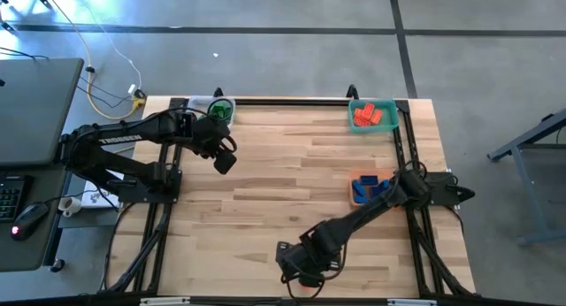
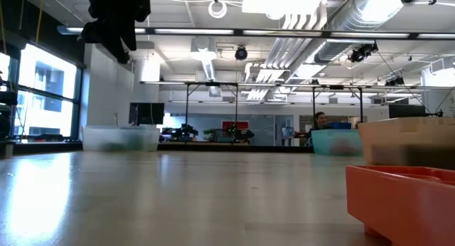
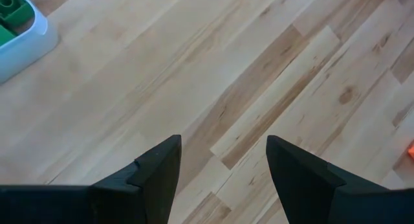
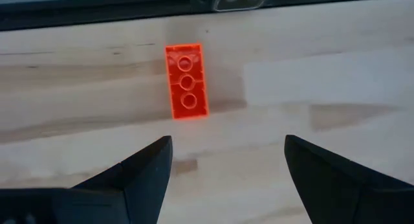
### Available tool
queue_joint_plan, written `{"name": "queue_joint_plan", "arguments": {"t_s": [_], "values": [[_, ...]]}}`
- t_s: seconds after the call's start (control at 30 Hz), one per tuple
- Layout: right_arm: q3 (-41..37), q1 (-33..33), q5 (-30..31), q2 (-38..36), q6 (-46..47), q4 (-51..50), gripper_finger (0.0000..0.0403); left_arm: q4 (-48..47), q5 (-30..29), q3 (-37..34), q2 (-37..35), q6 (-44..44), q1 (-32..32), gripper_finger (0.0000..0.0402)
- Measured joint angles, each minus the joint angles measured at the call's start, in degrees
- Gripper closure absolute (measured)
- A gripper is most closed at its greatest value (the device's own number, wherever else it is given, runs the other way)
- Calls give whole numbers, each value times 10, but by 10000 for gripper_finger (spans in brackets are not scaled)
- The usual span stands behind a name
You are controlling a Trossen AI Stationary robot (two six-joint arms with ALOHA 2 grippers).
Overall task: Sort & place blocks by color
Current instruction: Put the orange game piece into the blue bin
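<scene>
Right gripper (image 4: 223,160) wide open, empty, poised over the lone red brick (image 4: 187,82) at bench (image 1: 283,182) near edge, prob. for pickup. Left gripper (image 3: 223,160) open, empty, hovers nr green tray (image 1: 218,109).

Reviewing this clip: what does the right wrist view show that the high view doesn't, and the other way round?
Only the right wrist view shows the red brick clearly, lying flat on the wood near the table edge, ahead of the open right gripper.

Only the high view shows the trays: the clear tray with green bricks, the teal tray with red bricks, the orange tray with blue bricks, and the left gripper.

Both show the wooden table and the right gripper at its near edge.
</scene>
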Motion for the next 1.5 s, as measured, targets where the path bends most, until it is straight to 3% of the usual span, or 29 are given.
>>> {"name": "queue_joint_plan", "arguments": {"t_s": [0.87,1.0,1.2,1.5], "values": [[0,20,-38,122,20,38,122,0,0,0,0,-1,0,188],[0,20,-34,123,20,37,164,0,0,0,0,-1,-1,188],[0,20,-34,123,39,25,295,0,0,0,0,-1,-8,188],[0,7,-34,119,68,-12,301,0,0,0,0,-1,-8,188]]}}
